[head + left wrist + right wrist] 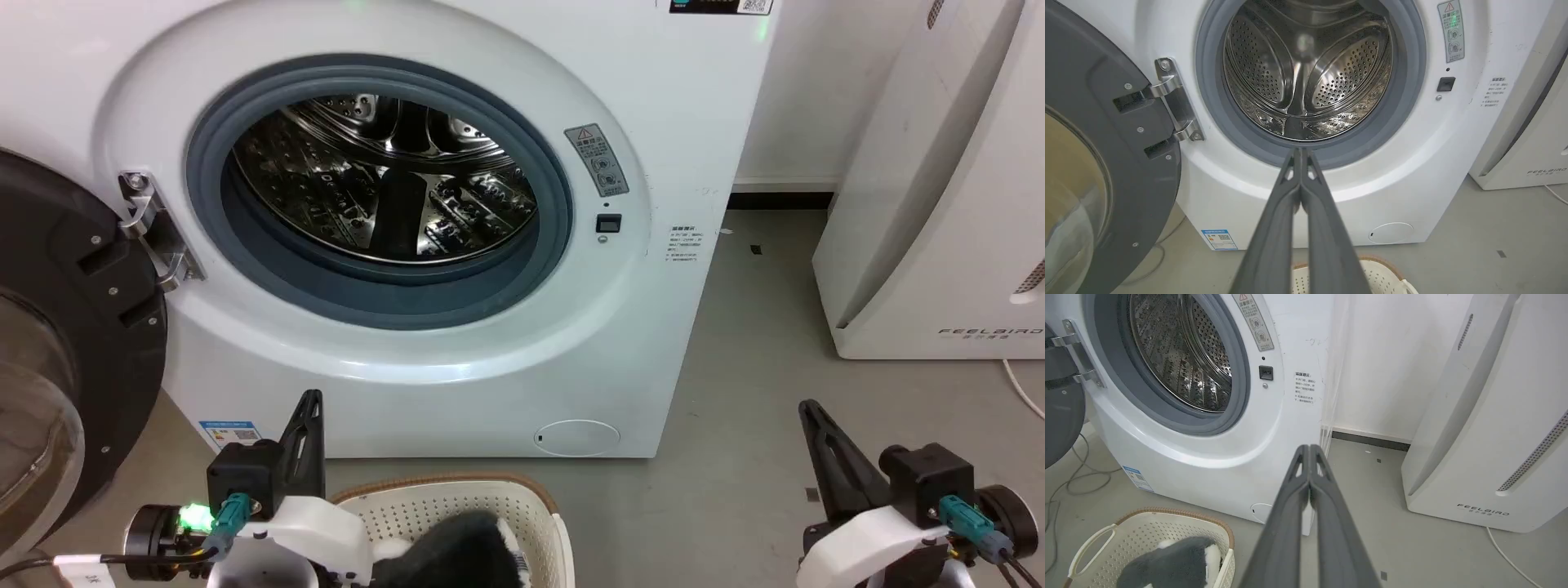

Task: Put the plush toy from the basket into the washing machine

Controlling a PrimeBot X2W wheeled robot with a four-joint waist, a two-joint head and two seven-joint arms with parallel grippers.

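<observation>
Pointing at the lower edge of the porthole gasket [1210, 81], the left gripper [1301, 153] has its two dark fingers [1278, 228] pressed flat together with nothing between them. The right gripper [1309, 448] is likewise closed and empty, aimed at the right front corner of the washing machine [457, 384]. Close beneath the left gripper, and low to the right gripper's left, sits the basket [1135, 535]. The plush toy [1171, 565] lies inside it, grey-black fur with white patches.

Beyond the left fingertips the steel drum [1306, 73] is exposed, the dark door [1094, 134] swung wide to that gripper's left on a metal hinge [1173, 102]. Right of the porthole a grey sticker [598, 159] bears a red warning triangle. Its print is too small to read, as is the block of text [1305, 388] nearer the corner. A blue label [1219, 239] with a QR code sits low on the front, left of the left gripper. To the right gripper's right stands a white appliance [1494, 416] marked FEELBIRD.
</observation>
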